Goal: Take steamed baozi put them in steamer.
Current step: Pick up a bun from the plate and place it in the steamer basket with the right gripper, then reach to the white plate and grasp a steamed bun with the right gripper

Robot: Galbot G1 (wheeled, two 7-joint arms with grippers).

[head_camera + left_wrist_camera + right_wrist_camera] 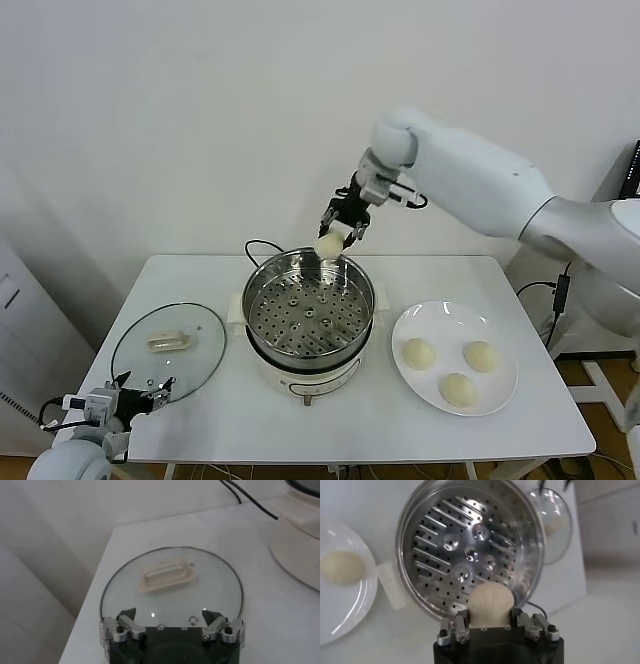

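My right gripper (338, 232) is shut on a cream-white baozi (328, 244) and holds it above the far rim of the steamer (250, 300), a shiny perforated steel basket on a white pot base. In the right wrist view the baozi (491, 604) sits between the fingers (460, 621) over the basket's edge (405, 555); the basket holds no buns. Three more baozi (418, 352) lie on the white plate (500, 345) to the right of the steamer. My left gripper (145, 392) is open and parked low at the table's front left, beside the glass lid.
The round glass lid (130, 345) with a cream handle lies flat on the table left of the steamer; it also shows in the left wrist view (220, 580). A black cord (262, 243) runs behind the pot. A wall stands close behind the table.
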